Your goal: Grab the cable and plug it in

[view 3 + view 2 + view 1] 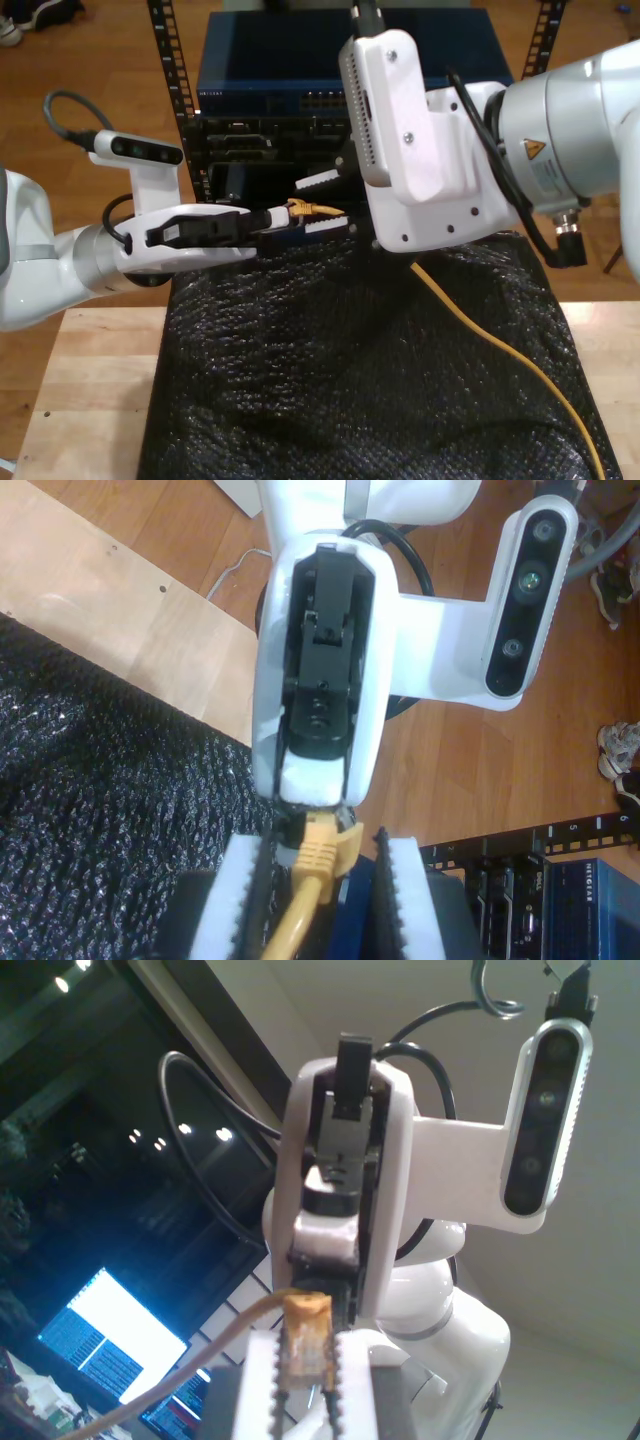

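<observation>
In front of the rack (250, 150), my second gripper (320, 880) stands open, with 2 gaps beside the cable (500, 350). My first gripper (305, 1360) is clamped on the cable behind the plug (335, 210). Advice: hold the plug level and aim squarely at 1 rack port.

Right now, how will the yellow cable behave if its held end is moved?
Likely floppy: the cable sags and trails loosely across the black mat. Probably light, since my first gripper holds its end with a fingertip pinch. The booted tip looks stiffer.
</observation>
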### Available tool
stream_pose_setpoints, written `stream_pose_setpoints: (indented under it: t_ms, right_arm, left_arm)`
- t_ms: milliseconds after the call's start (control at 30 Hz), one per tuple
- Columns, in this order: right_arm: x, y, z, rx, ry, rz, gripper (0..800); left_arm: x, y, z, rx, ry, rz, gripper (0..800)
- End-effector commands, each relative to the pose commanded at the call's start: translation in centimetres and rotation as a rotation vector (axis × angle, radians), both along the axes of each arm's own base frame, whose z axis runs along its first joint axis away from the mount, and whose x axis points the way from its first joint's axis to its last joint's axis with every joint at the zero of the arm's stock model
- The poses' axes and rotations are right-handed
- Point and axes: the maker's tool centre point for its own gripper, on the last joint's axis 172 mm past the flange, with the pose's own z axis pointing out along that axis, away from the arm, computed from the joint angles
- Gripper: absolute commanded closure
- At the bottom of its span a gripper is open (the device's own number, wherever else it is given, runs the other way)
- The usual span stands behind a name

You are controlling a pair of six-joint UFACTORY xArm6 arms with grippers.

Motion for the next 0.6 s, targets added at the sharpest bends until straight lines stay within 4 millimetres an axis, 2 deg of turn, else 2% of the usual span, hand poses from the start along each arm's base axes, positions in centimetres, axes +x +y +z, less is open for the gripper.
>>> stream_pose_setpoints:
  t_ms: [600]
  right_arm:
    - [-0.03, 0.23, -0.25, 0.006, 0.014, 0.001, 538]
  left_arm:
    - [-0.17, -0.07, -0.14, -0.003, 0.01, -0.003, 784]
